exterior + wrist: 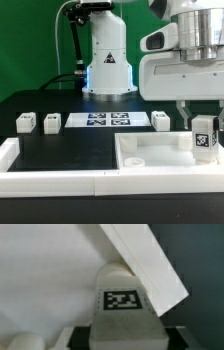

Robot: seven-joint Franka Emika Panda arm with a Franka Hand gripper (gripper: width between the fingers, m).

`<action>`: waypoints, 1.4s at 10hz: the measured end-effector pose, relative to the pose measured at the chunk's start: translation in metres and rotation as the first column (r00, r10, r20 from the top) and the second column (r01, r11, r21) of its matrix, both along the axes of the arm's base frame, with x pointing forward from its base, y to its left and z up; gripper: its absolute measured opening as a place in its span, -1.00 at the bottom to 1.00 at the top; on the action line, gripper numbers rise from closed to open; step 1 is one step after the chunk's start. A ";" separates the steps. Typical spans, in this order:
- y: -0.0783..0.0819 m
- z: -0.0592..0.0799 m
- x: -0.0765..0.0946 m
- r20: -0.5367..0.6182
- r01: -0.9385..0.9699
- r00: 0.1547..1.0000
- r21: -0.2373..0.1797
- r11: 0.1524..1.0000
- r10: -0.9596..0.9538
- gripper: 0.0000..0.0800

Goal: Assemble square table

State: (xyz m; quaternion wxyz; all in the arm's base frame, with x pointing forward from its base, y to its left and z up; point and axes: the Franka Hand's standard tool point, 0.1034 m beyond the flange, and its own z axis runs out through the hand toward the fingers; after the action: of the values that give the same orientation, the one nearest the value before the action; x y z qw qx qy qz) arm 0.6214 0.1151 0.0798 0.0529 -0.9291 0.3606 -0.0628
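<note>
Over the square panel, the hand pinches a tagged leg; only the exterior view shows three loose legs.

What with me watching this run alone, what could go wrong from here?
1. The small white tagged block leg in the gripper stands in its corner socket, right by the raised rim of the large white square plastic panel. Turning it might shove the panel.
2. The gripper seems to hold the leg near one end only, so contact could tilt it or make it slip.
</note>
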 end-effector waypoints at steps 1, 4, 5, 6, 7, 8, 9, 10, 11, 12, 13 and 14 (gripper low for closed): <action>0.000 0.000 0.000 -0.005 0.084 0.996 0.009 0.996 -0.084 -0.27; 0.000 -0.001 -0.001 -0.029 0.309 0.951 0.046 0.950 -0.308 -0.27; 0.000 -0.001 -0.002 -0.034 0.348 0.937 0.050 0.936 -0.346 -0.27; 0.000 0.000 -0.002 -0.035 0.350 0.936 0.049 0.935 -0.349 -0.27; 0.001 -0.001 -0.002 -0.036 0.350 0.937 0.050 0.935 -0.348 -0.13; 0.002 -0.001 -0.003 -0.041 0.310 0.950 0.043 0.950 -0.309 0.29; 0.003 -0.001 -0.003 -0.052 0.273 0.961 0.035 0.961 -0.271 0.29; 0.004 -0.001 -0.003 -0.049 0.225 0.974 0.030 0.974 -0.223 0.55; 0.004 -0.002 -0.003 -0.040 0.116 0.993 0.017 0.993 -0.115 0.55; 0.003 -0.002 -0.003 -0.034 0.010 0.999 0.005 1.000 -0.010 0.62; 0.001 -0.002 -0.003 -0.028 -0.111 0.993 -0.010 0.994 0.110 0.62; -0.001 -0.002 -0.003 -0.024 -0.209 0.978 -0.024 0.978 0.209 0.62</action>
State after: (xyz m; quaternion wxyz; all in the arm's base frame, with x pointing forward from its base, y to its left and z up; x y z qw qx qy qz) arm 0.6188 0.1139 0.0775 0.0430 -0.9631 0.2606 -0.0517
